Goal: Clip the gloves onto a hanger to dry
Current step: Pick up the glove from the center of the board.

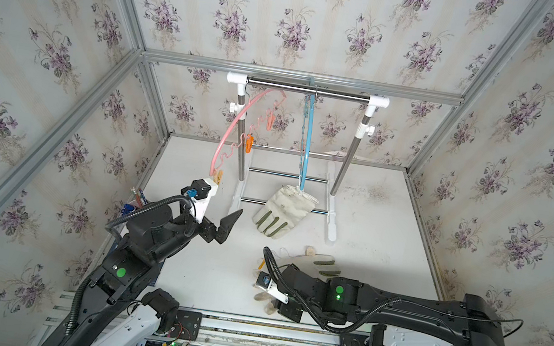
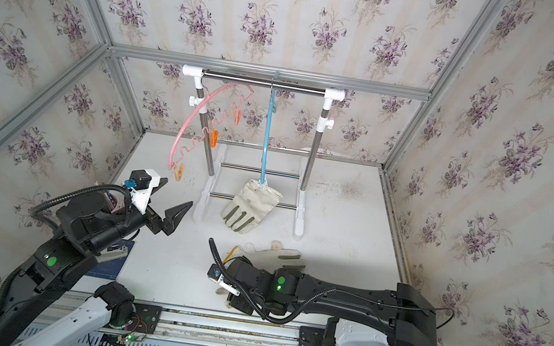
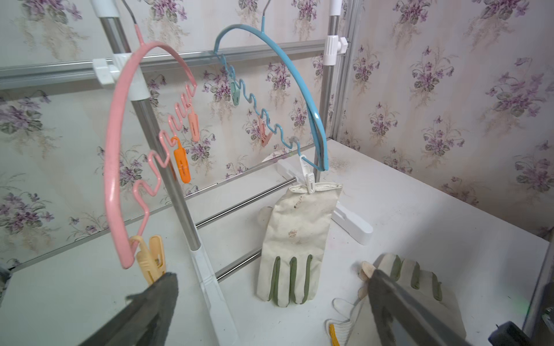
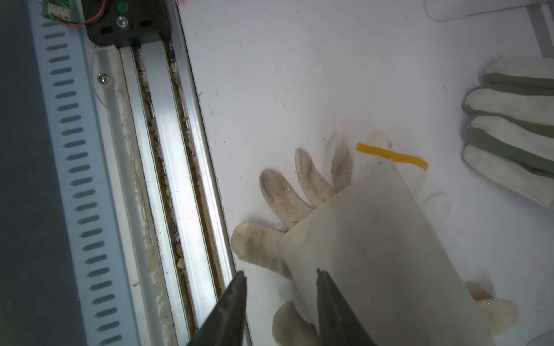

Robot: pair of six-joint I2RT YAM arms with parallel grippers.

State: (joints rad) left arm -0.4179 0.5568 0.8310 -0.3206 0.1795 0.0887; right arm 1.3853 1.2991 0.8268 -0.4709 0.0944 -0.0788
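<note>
L gripper [image 2: 178,192] stands wide open, holding nothing. It is raised at centre-left in both top views, near the yellow peg [image 1: 217,176] on the low end of the pink hanger [image 1: 237,126]. R gripper [image 4: 281,274] is low by the table's [image 1: 371,234] front edge, lower centre of frame, w/ jaws approx halfway apart. Its tips sit over the edge of a dirty knit glove [image 4: 287,191], which lies flat w/ fingers spread toward the front rail. Can't tell if the tips touch it, and the 2nd canvas glove lying over it hides the rest. One canvas glove [image 1: 282,212] hangs cuff-up from a white clip [image 3: 308,179] on the blue hanger [image 1: 307,141], mid-frame, fingers down toward the table. Both hangers hook on the rack's [image 1: 309,90] top bar at the back. The 2nd canvas glove [image 1: 317,263] lies on the table just above the R arm's wrist in frame, green-striped fingers pointing frame-right. A white knit glove [image 3: 344,314] w/ yellow cuff edge lies just beside it. An orange clip [image 1: 249,143] hangs midway along the pink hanger.
</note>
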